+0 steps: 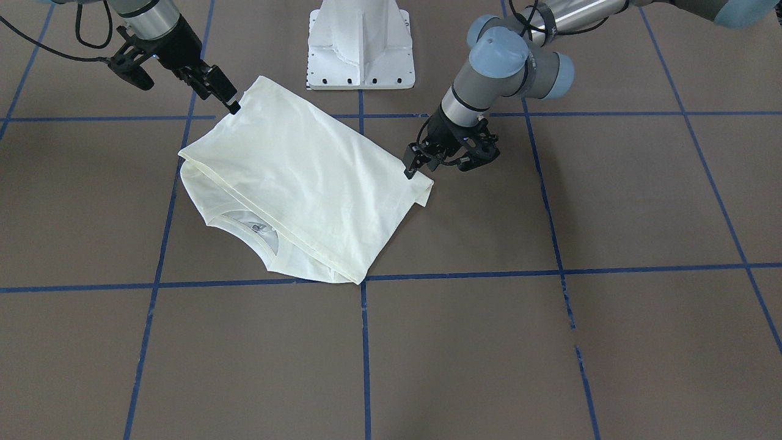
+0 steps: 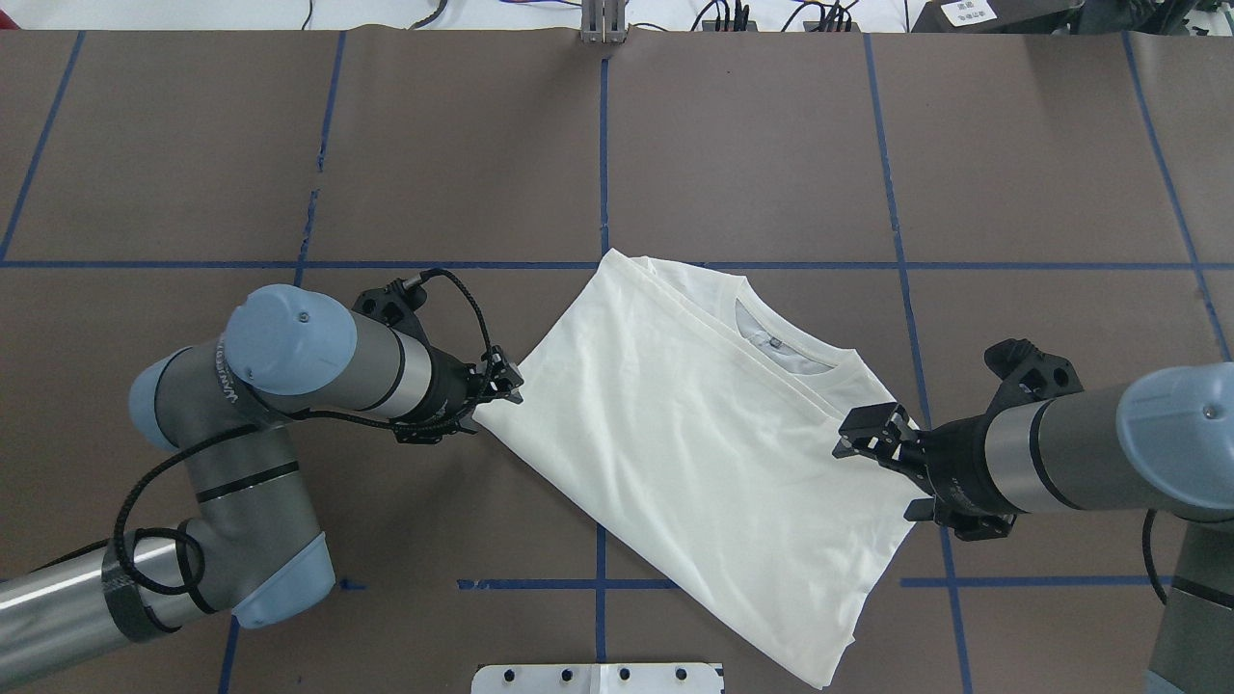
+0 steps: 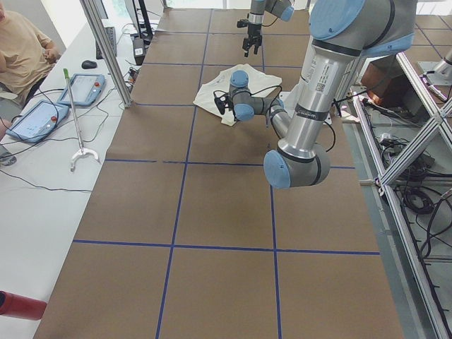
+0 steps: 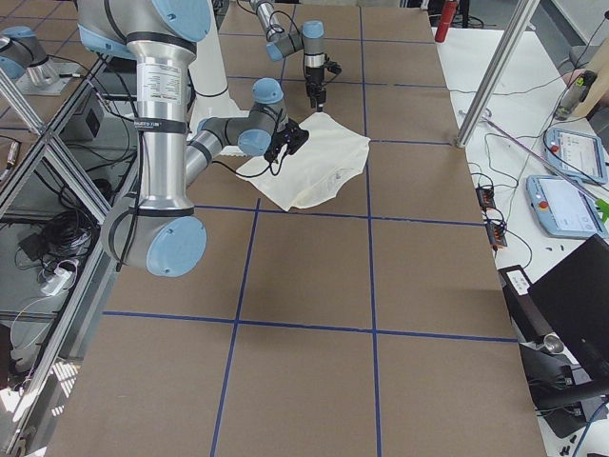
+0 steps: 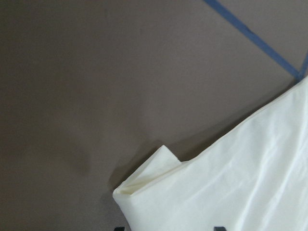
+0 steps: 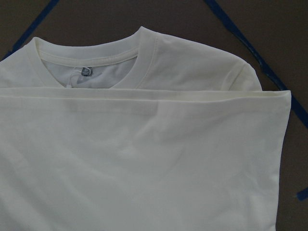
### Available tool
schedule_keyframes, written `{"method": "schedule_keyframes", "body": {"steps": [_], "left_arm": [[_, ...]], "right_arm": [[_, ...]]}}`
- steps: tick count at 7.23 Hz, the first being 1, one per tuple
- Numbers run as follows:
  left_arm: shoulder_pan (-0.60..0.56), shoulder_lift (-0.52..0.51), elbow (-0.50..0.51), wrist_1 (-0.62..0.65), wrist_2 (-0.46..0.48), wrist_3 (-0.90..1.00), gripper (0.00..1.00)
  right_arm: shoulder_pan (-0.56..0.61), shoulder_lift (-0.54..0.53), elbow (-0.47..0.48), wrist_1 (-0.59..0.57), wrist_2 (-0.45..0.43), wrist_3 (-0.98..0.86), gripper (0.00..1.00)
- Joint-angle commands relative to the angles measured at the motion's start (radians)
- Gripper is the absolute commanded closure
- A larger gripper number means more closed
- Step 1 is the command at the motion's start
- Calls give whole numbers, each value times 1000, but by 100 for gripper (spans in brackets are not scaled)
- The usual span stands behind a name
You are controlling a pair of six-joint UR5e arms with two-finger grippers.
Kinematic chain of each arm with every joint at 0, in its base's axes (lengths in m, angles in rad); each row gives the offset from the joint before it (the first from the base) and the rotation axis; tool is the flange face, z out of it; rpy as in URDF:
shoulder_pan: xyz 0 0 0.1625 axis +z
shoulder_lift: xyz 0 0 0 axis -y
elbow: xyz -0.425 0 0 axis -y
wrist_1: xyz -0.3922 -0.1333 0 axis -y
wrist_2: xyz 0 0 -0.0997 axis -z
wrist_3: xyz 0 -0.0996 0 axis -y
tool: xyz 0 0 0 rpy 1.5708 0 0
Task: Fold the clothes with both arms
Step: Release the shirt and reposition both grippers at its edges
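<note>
The cream-white shirt point(image 1: 305, 177) lies folded on the brown table, ribbed neck point(image 1: 256, 229) and inner label showing; the cat print and word are hidden. It also shows in the overhead view point(image 2: 694, 434). My left gripper point(image 1: 415, 164) hovers open at the shirt's folded corner point(image 5: 144, 178), also seen from overhead point(image 2: 499, 381); its fingertips stand far apart at the bottom edge of the left wrist view. My right gripper point(image 1: 226, 98) sits at the opposite corner, seen from overhead point(image 2: 868, 434), and looks open. The right wrist view shows the flat shirt point(image 6: 144, 168) and no fingers.
The white pedestal base point(image 1: 360, 55) stands behind the shirt. Blue tape lines point(image 1: 365, 342) grid the table. A seated operator point(image 3: 21, 49), control pendants point(image 3: 35, 120) and a grabber stick point(image 3: 74, 134) are on the side bench. Metal frame posts point(image 4: 495, 67) rise at the table's edge.
</note>
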Motion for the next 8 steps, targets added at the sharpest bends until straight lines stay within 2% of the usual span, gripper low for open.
{"method": "schedule_keyframes", "body": {"steps": [1, 3, 5, 7, 8], "left_arm": [[8, -15, 34, 11, 17, 0, 36], [8, -7, 33, 14, 20, 0, 47], [10, -4, 30, 65, 70, 4, 100], [-7, -3, 28, 73, 70, 32, 100], [-59, -13, 30, 83, 72, 134, 100]], "right_arm": [[11, 10, -9, 0, -4, -4, 0], [9, 10, -9, -2, -9, -4, 0], [9, 11, -9, -3, -9, -4, 0], [11, 13, -17, -3, -9, -4, 0], [20, 14, -17, -3, -9, -4, 0]]}}
